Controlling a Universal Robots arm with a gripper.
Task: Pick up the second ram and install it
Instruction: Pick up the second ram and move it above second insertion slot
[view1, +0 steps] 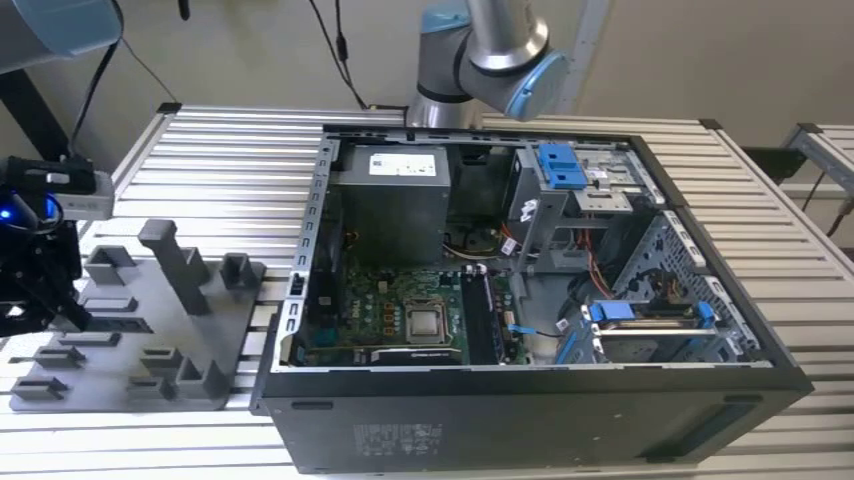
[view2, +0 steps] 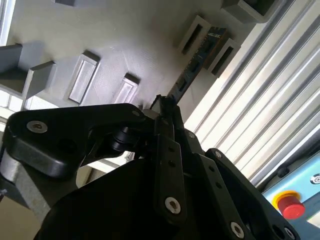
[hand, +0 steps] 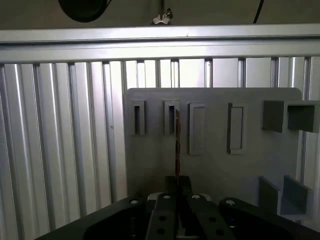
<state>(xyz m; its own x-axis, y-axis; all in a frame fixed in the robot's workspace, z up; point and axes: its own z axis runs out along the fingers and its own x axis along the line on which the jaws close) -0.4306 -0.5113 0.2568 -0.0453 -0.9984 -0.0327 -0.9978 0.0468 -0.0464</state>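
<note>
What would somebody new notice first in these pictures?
The open computer case, its motherboard exposed, takes up the middle of the exterior view on a slatted table. At that view's left lies a grey tray with upright posts. In the first wrist view the gripper is shut on the thin ram, seen edge-on with the tray behind it.

Matt grey plastic tray, ribbed bare-metal table, semi-gloss black end effector, dull dark second ram
</note>
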